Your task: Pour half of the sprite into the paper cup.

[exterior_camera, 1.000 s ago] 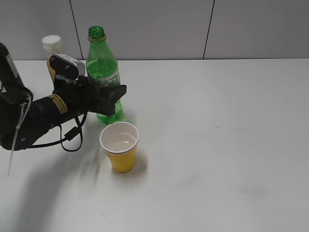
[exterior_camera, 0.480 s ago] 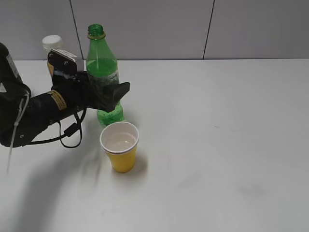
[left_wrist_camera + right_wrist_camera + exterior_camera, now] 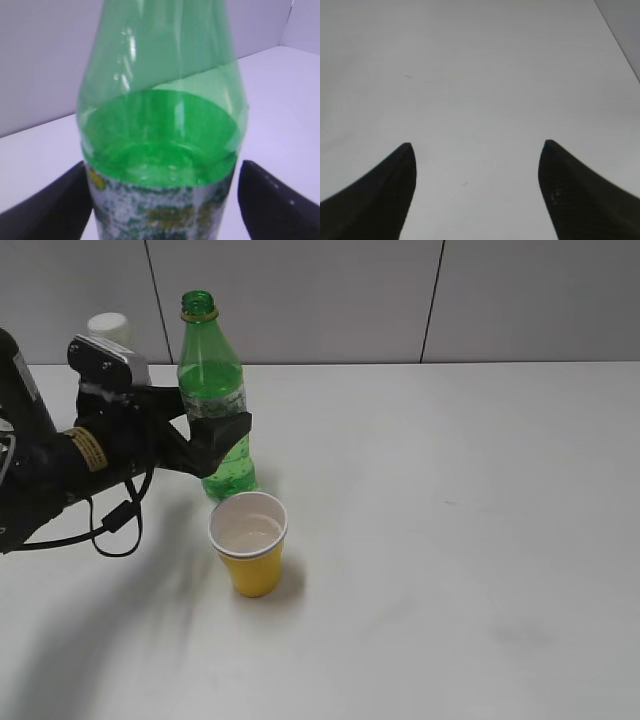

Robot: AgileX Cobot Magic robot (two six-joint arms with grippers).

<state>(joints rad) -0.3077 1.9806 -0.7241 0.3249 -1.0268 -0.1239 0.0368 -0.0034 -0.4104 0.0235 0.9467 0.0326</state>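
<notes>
your left gripper (image 3: 222, 432) has its fingers (image 3: 47, 207) apart, flanking the sprite (image 3: 213, 400) at label height, upper left; your right gripper (image 3: 476, 190) fingers spread over bare worktop (image 3: 485, 75).

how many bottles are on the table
2: the green sprite bottle standing behind the yellow paper cup, between the left gripper's fingers, and a white-capped bottle mostly hidden behind that arm.
</notes>
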